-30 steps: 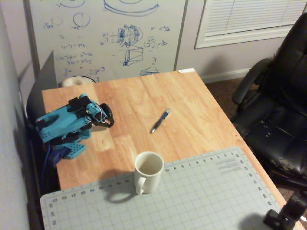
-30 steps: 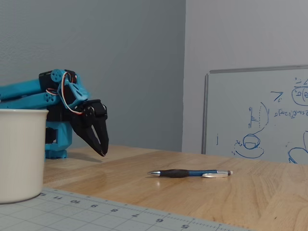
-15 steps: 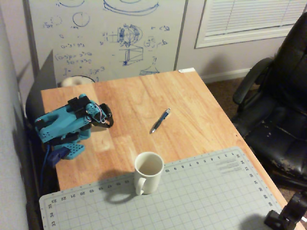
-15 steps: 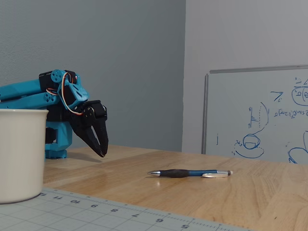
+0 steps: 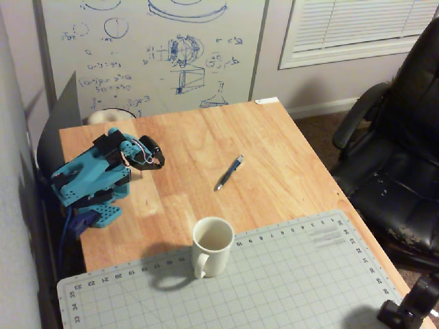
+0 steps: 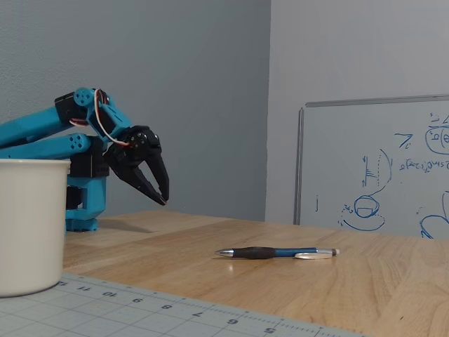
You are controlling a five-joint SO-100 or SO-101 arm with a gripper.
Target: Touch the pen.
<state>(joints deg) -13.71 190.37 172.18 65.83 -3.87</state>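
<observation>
The dark blue pen (image 5: 228,172) with silvery tip and clip lies flat on the wooden table (image 5: 274,137), slanted, near the middle. It also shows lying flat in a fixed view (image 6: 276,252). My teal arm is folded at the table's left side. Its black gripper (image 5: 159,162) hangs above the wood, well to the left of the pen, with nothing in it. In a fixed view the gripper (image 6: 163,199) points down with its fingertips nearly together, a little above the table.
A white mug (image 5: 212,246) stands upright at the edge of a grey cutting mat (image 5: 288,281), in front of the pen. A whiteboard (image 5: 151,48) leans behind the table. A black office chair (image 5: 398,157) stands to the right.
</observation>
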